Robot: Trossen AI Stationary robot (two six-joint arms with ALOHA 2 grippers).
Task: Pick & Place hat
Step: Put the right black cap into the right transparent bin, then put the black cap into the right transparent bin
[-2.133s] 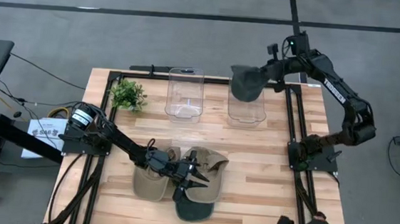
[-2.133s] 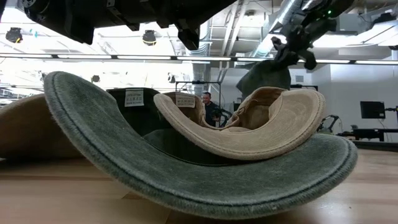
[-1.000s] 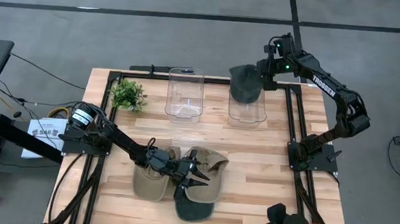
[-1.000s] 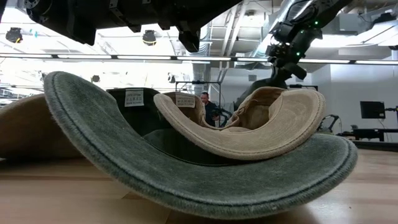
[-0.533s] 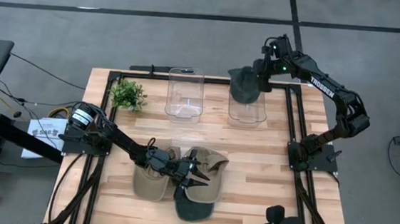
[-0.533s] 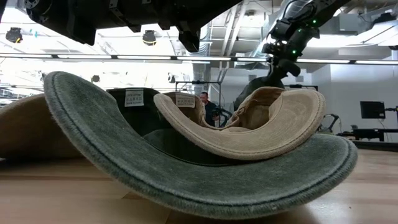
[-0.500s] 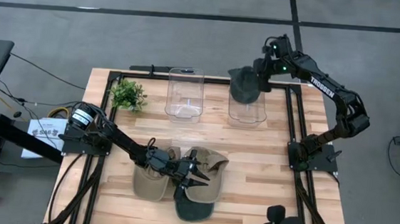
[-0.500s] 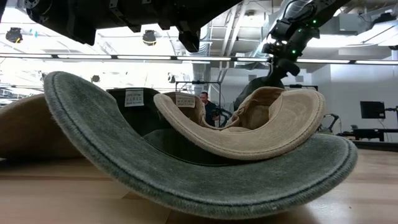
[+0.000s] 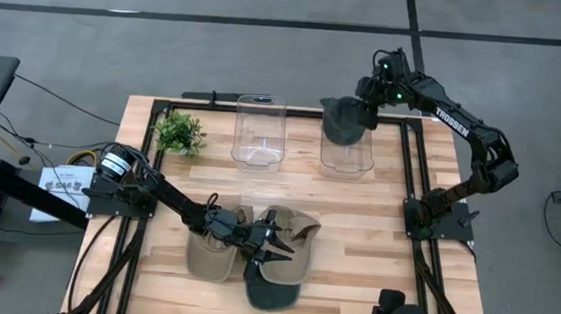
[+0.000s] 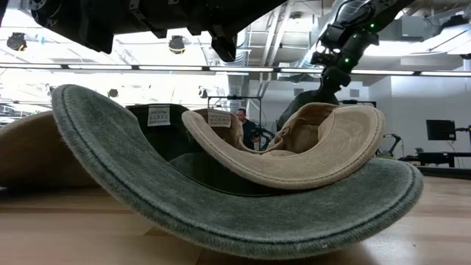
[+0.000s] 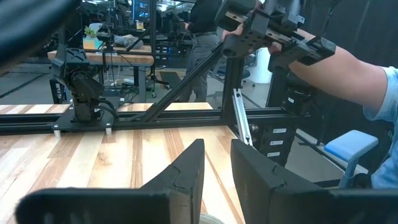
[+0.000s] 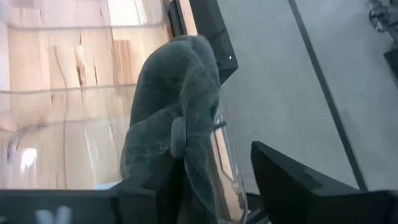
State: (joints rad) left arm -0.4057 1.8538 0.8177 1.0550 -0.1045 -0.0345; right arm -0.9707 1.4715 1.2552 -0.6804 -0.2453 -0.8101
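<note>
Left arm: stretched low across the tabletop toward the middle of its front edge.
Left gripper (image 9: 271,249): fingers (image 11: 186,180) a narrow gap apart, apparently holding nothing.
Right arm: raised, elbow bent, reaching over the right-hand clear bin.
Right gripper (image 9: 356,111): fingers (image 12: 292,180) spread apart.

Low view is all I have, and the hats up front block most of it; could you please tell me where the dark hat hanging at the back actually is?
Observer: From above, the dark hat is at the far edge of the right-hand clear bin.
Operator: Thank you. Is the right gripper gripping it?
Observer: Its wrist camera shows the right gripper with fingers spread. The hat lies beside one finger, draped over the bin's wall, not pinched.
Operator: And where is the left arm?
Observer: The left gripper hangs over the tan hat in the front pile.
</note>
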